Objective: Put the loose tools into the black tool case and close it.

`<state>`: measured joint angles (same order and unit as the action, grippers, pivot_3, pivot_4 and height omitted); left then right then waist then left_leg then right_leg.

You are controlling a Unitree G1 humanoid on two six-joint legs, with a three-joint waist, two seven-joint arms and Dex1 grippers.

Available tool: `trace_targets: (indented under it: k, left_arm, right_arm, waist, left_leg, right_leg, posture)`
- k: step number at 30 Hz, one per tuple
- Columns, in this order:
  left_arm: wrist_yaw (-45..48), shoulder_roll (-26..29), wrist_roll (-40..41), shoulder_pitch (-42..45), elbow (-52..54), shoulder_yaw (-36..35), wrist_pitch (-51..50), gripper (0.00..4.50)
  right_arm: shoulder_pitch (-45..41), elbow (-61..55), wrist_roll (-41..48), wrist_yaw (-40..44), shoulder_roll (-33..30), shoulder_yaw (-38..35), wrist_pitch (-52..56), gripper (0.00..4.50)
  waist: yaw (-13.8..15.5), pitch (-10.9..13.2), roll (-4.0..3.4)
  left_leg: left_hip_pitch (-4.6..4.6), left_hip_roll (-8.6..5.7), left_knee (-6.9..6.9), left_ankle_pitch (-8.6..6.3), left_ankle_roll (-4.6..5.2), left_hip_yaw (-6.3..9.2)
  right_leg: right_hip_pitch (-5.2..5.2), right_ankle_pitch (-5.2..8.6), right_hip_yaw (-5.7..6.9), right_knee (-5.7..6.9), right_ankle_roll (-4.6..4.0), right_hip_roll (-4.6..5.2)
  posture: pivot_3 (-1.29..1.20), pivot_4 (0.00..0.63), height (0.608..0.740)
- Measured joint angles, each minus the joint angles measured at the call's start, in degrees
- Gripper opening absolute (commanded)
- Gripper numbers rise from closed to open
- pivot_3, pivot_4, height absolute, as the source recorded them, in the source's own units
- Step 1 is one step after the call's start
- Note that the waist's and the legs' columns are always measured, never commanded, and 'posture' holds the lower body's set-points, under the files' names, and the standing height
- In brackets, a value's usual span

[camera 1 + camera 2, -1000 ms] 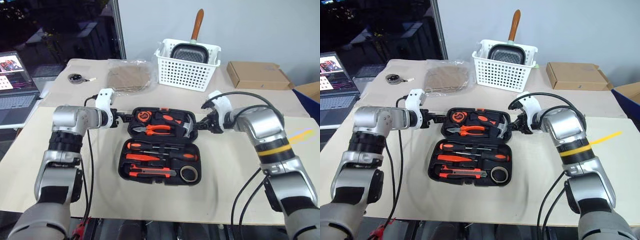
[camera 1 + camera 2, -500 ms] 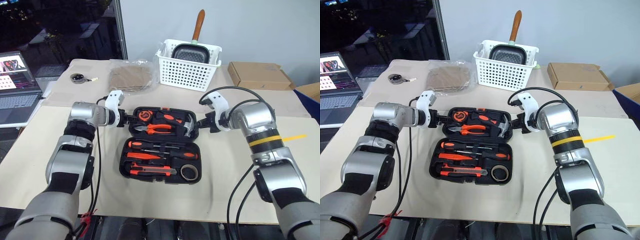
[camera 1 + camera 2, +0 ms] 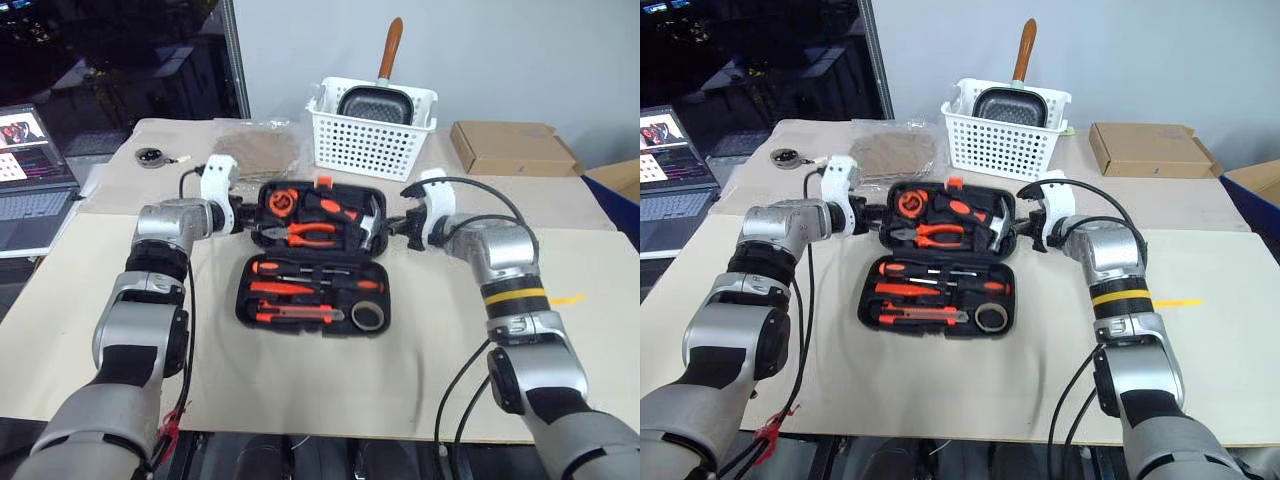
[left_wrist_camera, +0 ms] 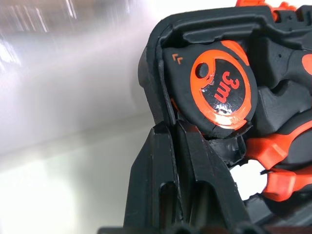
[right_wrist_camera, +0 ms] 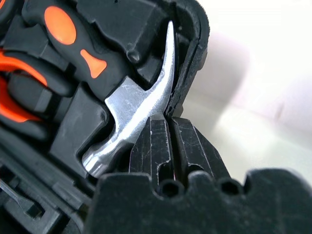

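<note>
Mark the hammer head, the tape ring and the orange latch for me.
hammer head (image 5: 124, 105), right wrist view, on its steel cheek.
tape ring (image 3: 369, 316), left eye view, on its grey band.
orange latch (image 3: 324, 182), left eye view, on its tab.

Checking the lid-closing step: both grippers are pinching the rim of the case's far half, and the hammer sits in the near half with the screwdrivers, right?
Not quite. The hammer sits in the far half of the black tool case, beside the right gripper, as the right wrist view shows. The left gripper pinches the opposite rim.

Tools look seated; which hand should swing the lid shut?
Neither alone. The left hand and right hand are each shut on an end rim of the raised lid of the black tool case; fold with both.
</note>
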<state>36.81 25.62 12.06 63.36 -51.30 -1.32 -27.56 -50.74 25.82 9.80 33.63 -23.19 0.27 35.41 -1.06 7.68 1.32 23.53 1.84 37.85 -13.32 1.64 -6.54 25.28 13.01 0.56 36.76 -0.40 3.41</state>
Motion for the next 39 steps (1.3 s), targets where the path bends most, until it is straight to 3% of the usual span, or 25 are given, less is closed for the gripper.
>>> trace_targets:
  k: [3, 10, 16, 19, 20, 24, 25, 27, 30, 33, 36, 37, 39]
  left_arm:
    - [1.5, 0.1, -1.1, -4.4, 5.9, 0.0, 6.6, 0.05]
    - [5.9, 5.1, -2.5, -24.4, 35.3, 0.8, 13.8, 0.05]
    - [8.4, 9.0, -2.9, -36.3, 47.8, 0.7, 14.8, 0.05]
    - [10.2, 10.8, -0.1, -40.4, 52.9, -1.1, 11.1, 0.81]
    - [11.9, 12.0, 2.2, -42.9, 55.1, -2.1, 9.0, 1.12]
    - [16.2, 17.0, 9.2, -52.0, 61.6, -6.9, 0.8, 2.68]
    - [16.9, 18.5, 10.6, -54.0, 62.3, -8.9, -0.7, 2.99]
    - [18.2, 20.3, 13.9, -55.6, 64.0, -13.1, -3.3, 3.66]
    - [19.6, 21.8, 19.8, -57.3, 70.1, -18.3, -5.7, 3.66]
    - [22.7, 21.9, 25.0, -62.0, 75.7, -21.8, -5.7, 3.67]
    - [28.1, 24.0, 29.5, -67.2, 78.9, -25.0, -6.3, 3.67]
    - [29.8, 24.9, 30.5, -68.9, 80.0, -26.4, -6.2, 3.67]
    - [32.5, 26.4, 32.4, -71.4, 82.1, -28.7, -6.3, 4.19]
  right_arm:
    - [4.6, -4.8, 0.1, 0.9, -0.5, -1.6, -7.8, 0.00]
    - [24.6, -25.2, -2.2, 1.2, -3.3, -2.3, -23.6, 0.00]
    - [36.2, -32.8, -6.9, 3.6, -8.4, -0.9, -34.5, 0.00]
    - [41.2, -35.6, -8.8, 5.4, -12.0, -0.6, -40.6, 0.00]
    - [43.2, -36.8, -9.4, 6.4, -13.7, -0.6, -42.9, 0.71]
    - [47.9, -35.2, -10.8, 8.9, -19.5, -1.4, -44.2, 1.93]
    - [48.6, -34.7, -10.8, 10.1, -21.3, -1.8, -43.3, 1.93]
    - [50.0, -34.7, -10.2, 13.4, -24.9, -1.9, -41.2, 1.93]
    - [52.5, -39.1, -2.5, 20.2, -29.5, -4.1, -32.5, 1.93]
    - [54.3, -46.1, 9.6, 27.1, -34.2, -8.1, -20.7, 1.25]
    - [52.9, -53.5, 18.2, 29.9, -35.8, -8.1, -12.2, 0.17]
    - [51.8, -55.7, 19.8, 30.2, -35.8, -6.4, -10.2, 0.08]
    - [49.1, -59.2, 21.4, 30.6, -35.6, -1.5, -6.9, 0.00]
  waist:
    - [0.1, 0.0, 0.00]
    - [0.3, 0.0, -0.04]
    - [0.5, 0.0, -0.06]
    - [0.4, 0.0, -0.04]
    - [0.3, 0.0, -0.04]
    - [-0.1, 0.0, -0.02]
    - [-0.1, 0.0, -0.01]
    - [0.3, 0.0, -0.01]
    - [1.0, 0.0, -0.05]
    - [1.0, 0.0, -0.06]
    - [0.4, 0.0, 0.08]
    - [0.3, 0.0, 0.08]
    - [0.4, 0.0, 0.07]
  left_leg:
    - [0.08, 0.00, -0.02, -0.04, 0.05, -0.01]
    - [0.19, 0.04, -0.03, -0.24, 0.05, -0.01]
    - [-0.76, 0.05, 0.06, -0.60, 0.73, -0.05]
    - [-1.23, 0.09, 0.03, -0.52, 0.70, -0.06]
    - [-1.32, 0.11, 0.02, -0.50, 0.67, -0.07]
    - [-1.30, 0.16, 0.02, -0.44, 0.58, -0.11]
    - [-1.29, 0.17, 0.02, -0.43, 0.57, -0.11]
    - [-1.30, 0.17, 0.02, -0.43, 0.57, -0.10]
    - [-1.31, 0.19, -0.01, -0.43, 0.61, -0.05]
    - [-1.30, 0.26, -0.02, -0.47, 0.65, -0.05]
    - [-1.29, 0.51, -0.02, -0.47, 0.63, -0.05]
    - [-1.30, 0.60, -0.02, -0.47, 0.61, -0.06]
    - [-1.33, 0.63, -0.02, -0.45, 0.56, -0.05]
  right_leg:
    - [0.02, 0.04, 0.01, -0.07, 0.08, 0.04]
    - [0.12, 0.12, 0.00, -0.09, 0.20, 0.11]
    - [-0.93, 0.12, -0.05, -0.61, 0.20, 0.12]
    - [-1.31, 0.13, -0.11, -0.59, 0.20, 0.08]
    - [-1.35, 0.14, -0.15, -0.53, 0.18, 0.06]
    - [-1.18, 0.12, -0.27, -0.37, 0.11, 0.01]
    - [-1.15, 0.13, -0.28, -0.36, 0.09, 0.01]
    - [-1.17, 0.16, -0.24, -0.31, 0.04, 0.02]
    - [-1.25, 0.18, -0.20, -0.42, 0.05, 0.12]
    - [-1.28, 0.17, -0.22, -0.52, 0.04, 0.07]
    - [-1.25, 0.22, -0.18, -0.59, -0.08, 0.03]
    - [-1.25, 0.24, -0.16, -0.60, -0.09, 0.01]
    - [-1.23, 0.40, -0.08, -0.57, 0.04, 0.00]
  posture:
    - [0.00, 0.150, 0.740]
    - [0.00, 0.150, 0.740]
    - [0.00, 0.150, 0.740]
    - [0.00, 0.150, 0.740]
    - [0.00, 0.150, 0.740]
    - [0.00, 0.150, 0.740]
    - [0.00, 0.150, 0.740]
    - [0.00, 0.150, 0.740]
    - [0.00, 0.150, 0.740]
    - [0.00, 0.150, 0.740]
    - [0.00, 0.150, 0.740]
    - [0.00, 0.150, 0.740]
    - [0.00, 0.150, 0.740]
